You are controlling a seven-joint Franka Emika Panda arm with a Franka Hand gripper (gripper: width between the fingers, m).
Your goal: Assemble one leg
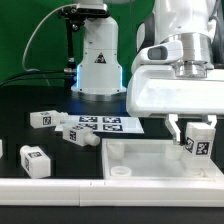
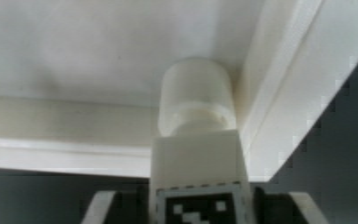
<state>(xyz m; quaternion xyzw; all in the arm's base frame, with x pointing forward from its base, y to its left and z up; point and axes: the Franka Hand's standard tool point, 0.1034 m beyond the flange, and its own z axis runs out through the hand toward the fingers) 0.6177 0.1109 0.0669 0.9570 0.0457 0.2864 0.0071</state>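
One leg point(image 1: 200, 142): clamped in the pincer point(image 1: 194, 130), its peg point(image 2: 197, 95) pointing at the white panel point(image 1: 150, 160), by the front edge of the counter point(image 1: 20, 138), toward the exterior view's right.
Handling: probably light, rigid, smooth plastic that could slip.
Hold: flat sides at the tag end, peg left free.
Spare legs point(image 1: 42, 120): lying well apart, toward the opposite end.

The black table point(image 1: 30, 95) is being shown before a green backdrop point(image 1: 25, 30). The marker board point(image 1: 100, 124) is being seen lying flat at the exterior view's centre. At five o'clock from it, the white rimmed panel point(image 1: 150, 158) is being shown flat on the table, with a round boss point(image 1: 121, 171) inside its nine o'clock end. One loose tagged block point(image 1: 42, 119) is being seen at the board's nine o'clock, a second block point(image 1: 82, 134) just beside its seven o'clock corner, and a third block point(image 1: 36, 158) well apart at eight o'clock. In the wrist view the panel's rim point(image 2: 282, 60) is being caught, blurred.
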